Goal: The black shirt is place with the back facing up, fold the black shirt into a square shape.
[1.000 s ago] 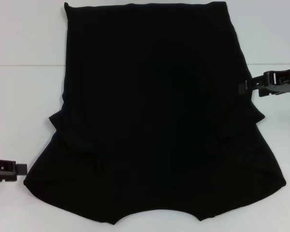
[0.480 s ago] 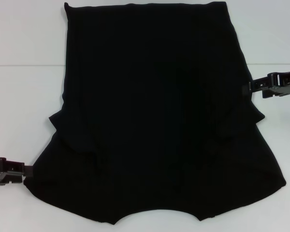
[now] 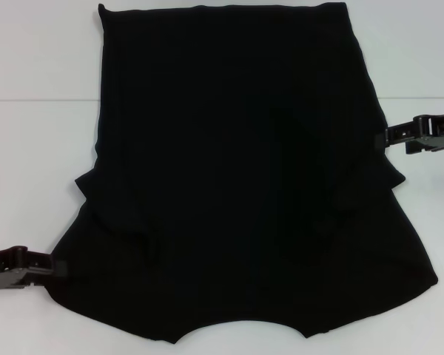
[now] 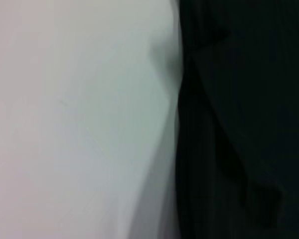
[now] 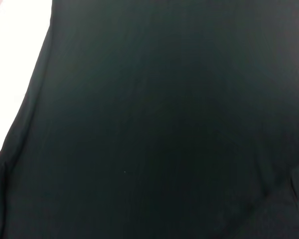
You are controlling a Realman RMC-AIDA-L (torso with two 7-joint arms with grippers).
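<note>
The large plain black cotton shirt fills mid-frame on the white table. The left gripper, lower left, and the right gripper, right edge, touch its sides; neither grips.

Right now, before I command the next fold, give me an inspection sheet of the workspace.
Surface: white table, a faint seam line across it.
Job's things: black shirt spread flat, both sleeves already folded inward; no print showing.
Clutter: nothing seen.
Grippers: left claw at the shirt's near left edge; right claw at its right edge, farther up. Neither has closed on cloth.
Cables: nothing seen.
Surroundings: nothing seen beyond the table.
</note>
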